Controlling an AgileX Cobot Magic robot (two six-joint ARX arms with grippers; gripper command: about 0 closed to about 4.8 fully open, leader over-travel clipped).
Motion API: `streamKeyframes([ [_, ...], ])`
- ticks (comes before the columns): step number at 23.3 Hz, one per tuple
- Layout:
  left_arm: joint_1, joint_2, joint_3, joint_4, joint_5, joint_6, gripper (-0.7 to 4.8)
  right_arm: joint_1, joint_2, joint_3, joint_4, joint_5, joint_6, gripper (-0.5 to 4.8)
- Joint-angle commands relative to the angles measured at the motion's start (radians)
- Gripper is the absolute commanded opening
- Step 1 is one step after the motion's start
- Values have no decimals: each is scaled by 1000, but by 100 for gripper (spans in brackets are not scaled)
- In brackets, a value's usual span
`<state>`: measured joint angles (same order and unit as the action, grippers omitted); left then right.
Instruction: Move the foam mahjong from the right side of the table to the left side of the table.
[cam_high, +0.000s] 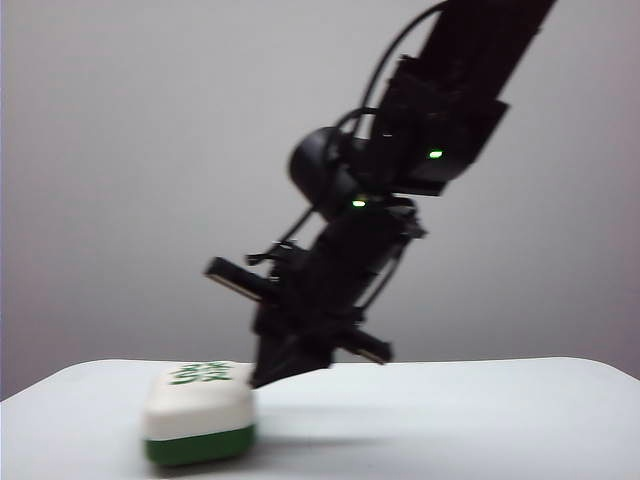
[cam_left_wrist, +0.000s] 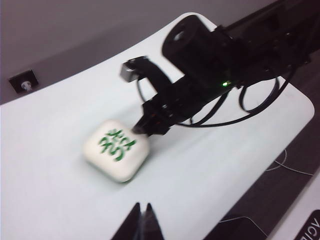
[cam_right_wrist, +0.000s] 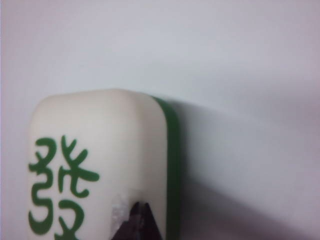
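Note:
The foam mahjong (cam_high: 200, 410), cream-white with green marks on top and a dark green base, lies flat on the white table (cam_high: 450, 420) toward its left. My right gripper (cam_high: 262, 378) reaches across from the upper right. It is shut, with its tips against the block's right upper edge and nothing between the fingers. The right wrist view shows those shut tips (cam_right_wrist: 141, 204) resting on the foam mahjong (cam_right_wrist: 100, 165) near its green-edged side. In the left wrist view my left gripper (cam_left_wrist: 143, 203) is shut and empty over bare table (cam_left_wrist: 50, 190), a short way from the foam mahjong (cam_left_wrist: 116, 150) and the right gripper (cam_left_wrist: 145, 131).
A small black fitting (cam_left_wrist: 22, 81) sits beyond the table's far edge. Loose cables (cam_left_wrist: 250, 107) hang from the right arm. The table's rounded edge (cam_left_wrist: 280, 145) drops to a dark floor beside it.

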<state>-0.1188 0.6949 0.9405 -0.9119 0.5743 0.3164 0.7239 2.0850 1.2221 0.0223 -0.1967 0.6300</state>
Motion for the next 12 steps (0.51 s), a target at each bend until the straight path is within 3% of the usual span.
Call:
streamKeyframes([
  [1, 1, -1, 4, -23, -17, -3, -6, 42, 12, 52, -29, 23, 7, -5],
  [6, 1, -4, 4, -48, -38, -3, -6, 93, 35, 106, -42, 66, 24, -5],
  [12, 1, -6, 4, -53, -37, -3, -6, 110, 108, 185, -56, 11, 82, -5],
])
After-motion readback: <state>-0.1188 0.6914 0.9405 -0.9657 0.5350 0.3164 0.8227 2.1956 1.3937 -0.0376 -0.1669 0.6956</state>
